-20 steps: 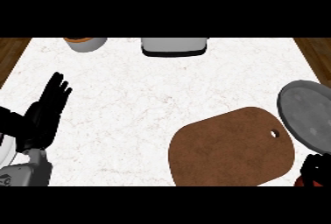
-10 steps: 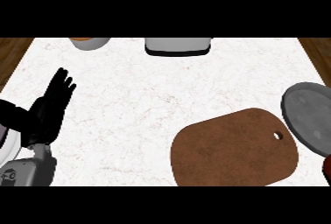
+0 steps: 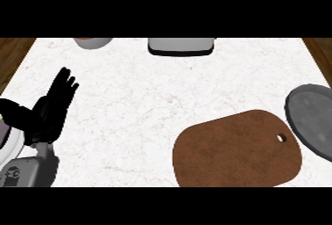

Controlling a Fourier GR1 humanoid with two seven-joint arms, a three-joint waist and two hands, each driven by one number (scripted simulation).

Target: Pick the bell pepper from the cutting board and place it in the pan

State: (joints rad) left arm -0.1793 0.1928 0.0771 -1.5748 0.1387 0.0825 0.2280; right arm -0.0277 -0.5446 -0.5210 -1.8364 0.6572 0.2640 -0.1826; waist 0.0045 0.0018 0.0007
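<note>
The brown cutting board (image 3: 239,150) lies bare at the lower right of the white counter, its hanging hole toward the right. No bell pepper shows on it or anywhere else in the head view. The dark grey pan (image 3: 315,119) sits just right of the board, cut off by the view's edge, and the part I see holds nothing. My left hand (image 3: 54,107) rests open at the far left, fingers up, well away from the board. My right hand does not show in the view.
A grey and black appliance (image 3: 180,45) stands at the counter's back edge. A grey bowl (image 3: 92,41) is at the back left. Wooden floor shows past both side edges of the counter (image 3: 142,101).
The right hand, seen at the lower right corner one second ago with something reddish by it, has slipped out of view. The left hand stays open in place.
</note>
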